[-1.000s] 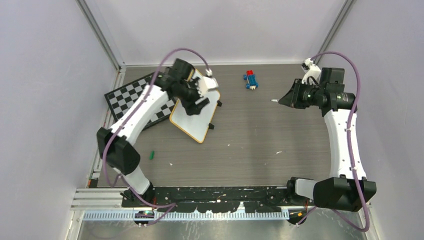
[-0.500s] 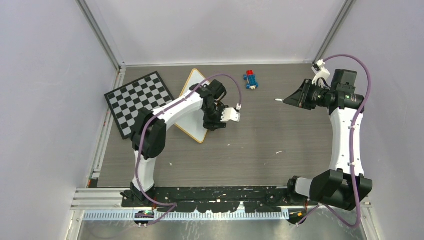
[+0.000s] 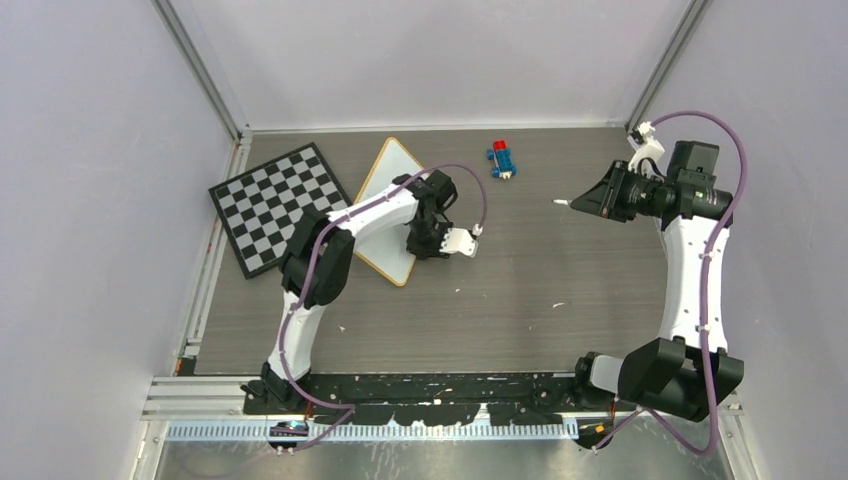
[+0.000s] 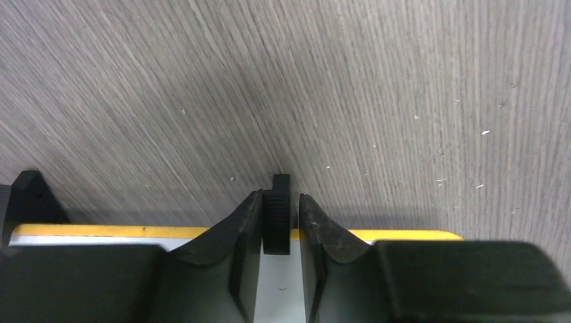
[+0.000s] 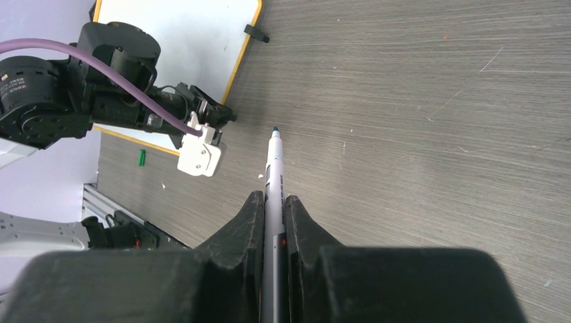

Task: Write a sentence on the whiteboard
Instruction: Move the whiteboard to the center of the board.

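The whiteboard (image 3: 390,170) lies tilted at the table's back left, white with a yellow-tan frame (image 4: 404,235). No sentence shows on its visible face (image 5: 182,33). My left gripper (image 3: 425,248) sits low at the board's lower right edge. Its jaws (image 4: 279,202) stand narrowly either side of a black clip (image 4: 276,215). The left finger touches the clip, and a sliver of gap shows on the right. My right gripper (image 3: 590,200) hovers at the right and is shut (image 5: 273,202) on a grey marker (image 5: 274,168). The marker's green tip points toward the board.
A black-and-white checkerboard (image 3: 270,200) lies left of the whiteboard. Small blue and red toy bricks (image 3: 502,160) sit at the back centre. A green cap (image 5: 141,157) lies near the left arm. A second black clip (image 5: 256,33) sticks out of the board's edge.
My left arm swung from over the board's upper part down to its right edge, and its jaws narrowed around the clip. The right gripper drifted slightly right with the marker.
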Controlling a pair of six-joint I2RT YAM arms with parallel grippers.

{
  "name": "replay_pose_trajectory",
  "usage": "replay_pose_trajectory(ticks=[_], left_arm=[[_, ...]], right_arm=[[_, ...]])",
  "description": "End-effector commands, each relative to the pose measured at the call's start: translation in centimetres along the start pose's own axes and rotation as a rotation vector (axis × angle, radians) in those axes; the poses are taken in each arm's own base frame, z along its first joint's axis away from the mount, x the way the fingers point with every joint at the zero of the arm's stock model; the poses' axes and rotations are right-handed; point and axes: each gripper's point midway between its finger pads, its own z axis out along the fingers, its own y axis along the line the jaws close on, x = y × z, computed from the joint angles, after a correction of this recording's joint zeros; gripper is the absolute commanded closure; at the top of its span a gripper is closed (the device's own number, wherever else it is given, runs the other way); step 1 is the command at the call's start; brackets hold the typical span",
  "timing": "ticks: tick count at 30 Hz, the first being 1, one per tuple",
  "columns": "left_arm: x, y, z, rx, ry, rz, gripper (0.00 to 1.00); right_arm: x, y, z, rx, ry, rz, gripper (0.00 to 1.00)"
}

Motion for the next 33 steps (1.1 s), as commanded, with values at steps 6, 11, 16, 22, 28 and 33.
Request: replay_pose_trajectory(ticks=[6,11,16,22,28,33], left_arm=[[-3.4,-1.7,1.2,0.044,0.070,0.188,1.00],[-7.4,-2.9,1.8,0.042,0.054,0.287,1.00],[-11.1,-0.9,2.6,-0.022,0.036,0.416,1.00],[-14.8,2.3,3.6,-0.046,-0.003,0.489,1.00],[-18.0,1.9,4.1,-0.059,-0.023,0.641,1.00],[-19.0,1.6,4.1,-0.087,0.002,0.642,0.73]], right_arm=[[-0.4,-0.2,-1.3,-0.051,-0.019,0.009,1.00],[-0.4,-1.4,-2.3,-0.055,-0.019,0.045,1.00],[0.1,-2.4,-3.0,-0.058,-0.009,0.071,1.00],[1.4,-3.0,-3.7,-0.043,0.019,0.071,1.00],[1.7,-3.5,-4.4,0.005,0.013,0.038,1.00],[1.5,-3.5,-4.6,0.003,0.004,0.038,1.00]])
